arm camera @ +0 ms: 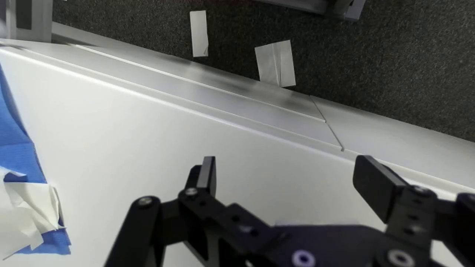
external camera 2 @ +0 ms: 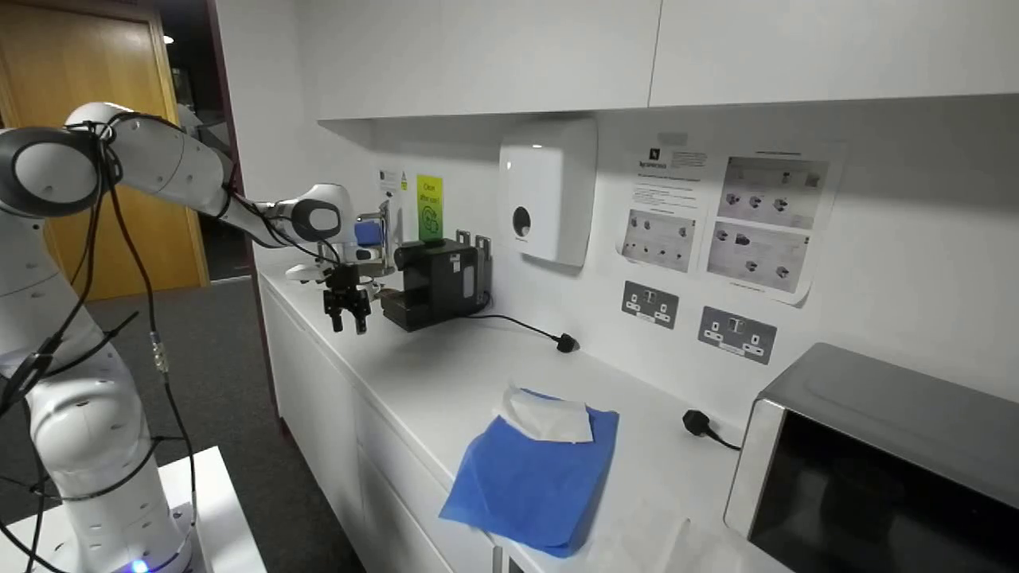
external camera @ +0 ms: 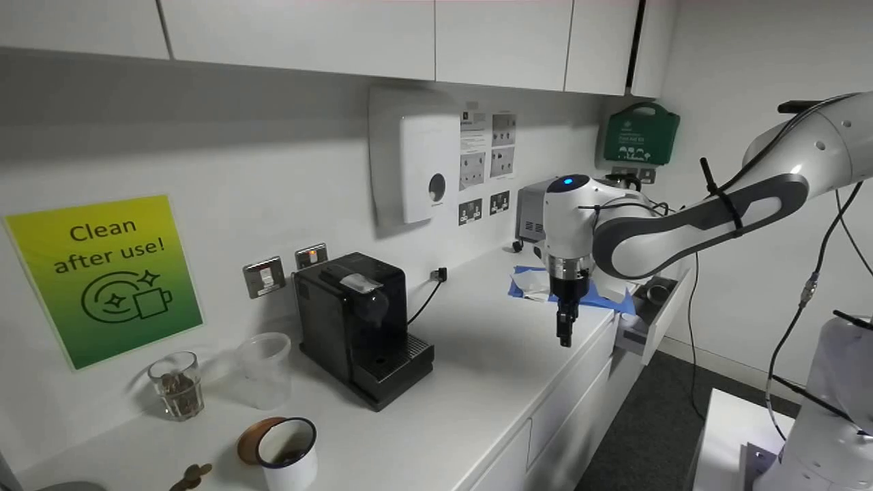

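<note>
Tumbler [external camera: 179, 387], clear plastic cup [external camera: 266, 372] and enamel mug [external camera: 293, 458] stand together at the left of an exterior view, on the white counter [external camera: 470, 327], well apart from the gripper [external camera: 565, 335]. Next to the right stands the black coffee machine [external camera: 365, 327], which looks stiff and probably rather heavy, its smooth casing inclined to slip; the boxy upper body would likely give a firmer hold than the drip tray [external camera: 402, 354] jutting from its front. Past that, above the counter near its front edge, the gripper hangs with its fingers [arm camera: 376, 185] spread wide, nothing between them and nothing touched. Further right a blue cloth [external camera 2: 529, 481] lies on the counter with crumpled white paper [external camera 2: 549, 415] over part of it; both should be light, soft and limp, easy to drag or wrinkle, and a pinch on a raised fold or loose corner would probably catch better than the flat middle. Beyond them a drawer [external camera: 668, 317] stands pulled out below the level of the counter. At the far right the arm [external camera: 675, 239] reaches in towards the counter, its forearm sloping down to the wrist, where the last section hangs upright and the fingers point about straight down
</note>
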